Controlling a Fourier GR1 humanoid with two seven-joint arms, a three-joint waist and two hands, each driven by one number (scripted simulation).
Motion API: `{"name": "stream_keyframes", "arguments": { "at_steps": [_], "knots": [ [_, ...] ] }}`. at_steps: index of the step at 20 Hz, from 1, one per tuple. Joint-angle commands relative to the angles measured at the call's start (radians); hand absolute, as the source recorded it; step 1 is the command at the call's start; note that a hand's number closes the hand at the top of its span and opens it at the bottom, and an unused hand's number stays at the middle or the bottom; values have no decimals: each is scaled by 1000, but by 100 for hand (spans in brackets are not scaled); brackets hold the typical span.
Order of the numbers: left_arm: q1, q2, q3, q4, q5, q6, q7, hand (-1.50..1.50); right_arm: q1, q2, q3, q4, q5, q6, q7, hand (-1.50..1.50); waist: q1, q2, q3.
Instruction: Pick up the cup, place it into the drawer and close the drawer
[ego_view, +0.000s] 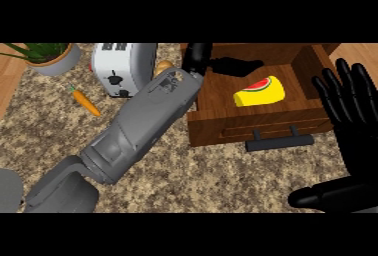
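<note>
The yellow cup (260, 92), with a watermelon slice printed on it, lies on its side inside the open wooden drawer (221, 127). My left forearm crosses the counter from the lower left. Its hand (235, 65) hovers over the drawer's back left part, fingers stretched toward the right and holding nothing. A small gap separates it from the cup. My right hand (350, 118) rests open at the right edge, fingers up, just beside the drawer's right wall. The drawer's black handle (280, 141) faces me.
A white toaster (122, 67) stands left of the drawer, with a tan object (164, 66) partly hidden behind my left forearm. A carrot (86, 102) lies on the speckled counter. A potted plant (52, 57) sits in the far left corner.
</note>
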Motion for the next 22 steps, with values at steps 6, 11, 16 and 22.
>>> {"name": "stream_keyframes", "arguments": {
  "at_steps": [6, 11, 16, 22],
  "knots": [
    [9, 0, 64, -95, 117, -76, -121, -150, 59, 7, 6, -26, -59, 23, 26, -150, 61, -17, -1],
    [63, 68, 124, -155, 112, -94, -80, -150, 45, -54, -50, -14, -99, 82, 4, 150, 104, -26, -1],
    [234, 137, 135, -306, 130, -111, -84, -150, 104, -161, -34, -104, -20, 165, 32, 150, 127, -37, -3],
    [407, 260, 148, -562, 139, -41, 16, -150, 178, -195, -21, -107, 93, 209, -10, 150, 139, -40, -2]
  ]
}}
